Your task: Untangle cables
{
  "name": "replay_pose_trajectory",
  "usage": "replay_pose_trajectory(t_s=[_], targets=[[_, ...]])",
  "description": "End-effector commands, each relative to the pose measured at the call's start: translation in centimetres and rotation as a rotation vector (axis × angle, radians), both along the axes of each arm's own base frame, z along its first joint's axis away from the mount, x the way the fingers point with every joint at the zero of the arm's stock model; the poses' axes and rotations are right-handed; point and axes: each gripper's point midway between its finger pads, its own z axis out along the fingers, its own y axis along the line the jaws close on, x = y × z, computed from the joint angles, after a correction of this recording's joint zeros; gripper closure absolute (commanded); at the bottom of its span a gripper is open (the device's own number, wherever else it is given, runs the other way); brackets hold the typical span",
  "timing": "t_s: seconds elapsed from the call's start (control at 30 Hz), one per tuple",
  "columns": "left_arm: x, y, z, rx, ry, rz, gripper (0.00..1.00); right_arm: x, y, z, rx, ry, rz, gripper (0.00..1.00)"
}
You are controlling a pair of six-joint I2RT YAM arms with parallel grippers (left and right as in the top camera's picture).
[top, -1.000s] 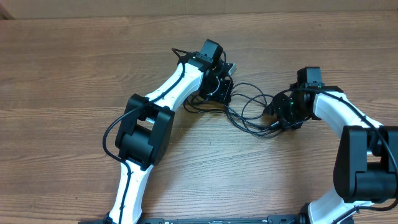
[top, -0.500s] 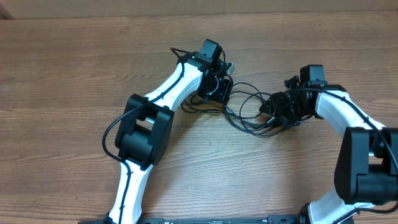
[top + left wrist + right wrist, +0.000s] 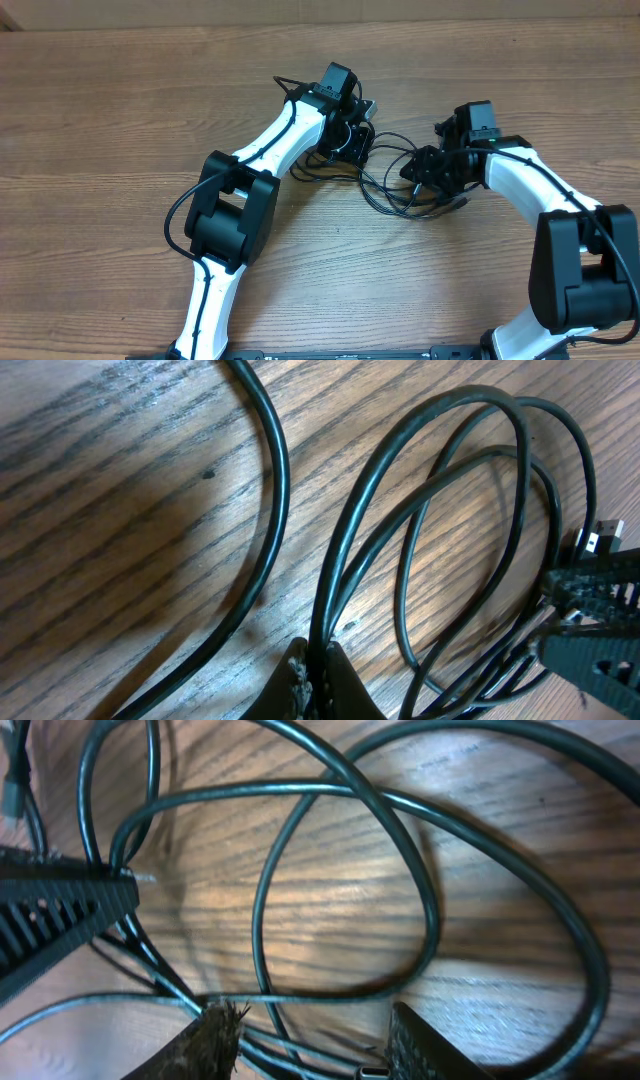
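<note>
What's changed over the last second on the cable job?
The right gripper slid sideways toward the left gripper and a bit farther from the base. The cables between the two bunched slightly closer together. I can't see anything newly grabbed or released. The left gripper stayed put, its fingers still pinching cable strands.

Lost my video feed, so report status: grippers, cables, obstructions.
Left gripper shut on cables. Right gripper open, straddling strands. Cables looped and crossed between both grippers. No other obstruction seen.
</note>
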Motion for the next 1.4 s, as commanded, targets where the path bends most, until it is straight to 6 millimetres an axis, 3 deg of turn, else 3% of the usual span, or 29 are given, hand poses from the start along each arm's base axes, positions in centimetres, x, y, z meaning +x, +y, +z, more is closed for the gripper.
replay_pose_trajectory(t_s=[0.0, 0.2, 0.37, 0.5, 0.63, 0.97, 1.37], targets=[[0.6, 0.4, -0.4, 0.005, 0.002, 0.020, 0.96, 0.2, 0.5, 0.4, -0.033, -0.015, -0.046, 0.53], [0.6, 0.4, -0.4, 0.005, 0.002, 0.020, 0.96, 0.7, 0.8, 0.2, -0.100, -0.052, -0.036, 0.56], [0.6, 0.4, -0.4, 0.005, 0.002, 0.020, 0.96, 0.1, 0.7, 0.0, -0.104, -0.017, -0.057, 0.83], [0.6, 0.3, -0.4, 0.005, 0.002, 0.020, 0.96, -2.1, 0.3, -0.7, -0.123, 0.076, -0.055, 0.93], [0.7, 0.3, -0.3, 0.004, 0.001, 0.021, 0.96, -4.1, -0.1, -1.2, -0.143, 0.162, -0.049, 0.95], [0.7, 0.3, -0.3, 0.003, 0.019, 0.052, 0.96, -7.0, -0.6, -1.7, -0.166, 0.275, -0.043, 0.96], [1.0, 0.6, -0.3, 0.002, 0.018, 0.063, 0.96, -12.4, -1.6, -4.6, -0.193, 0.454, -0.127, 0.96]])
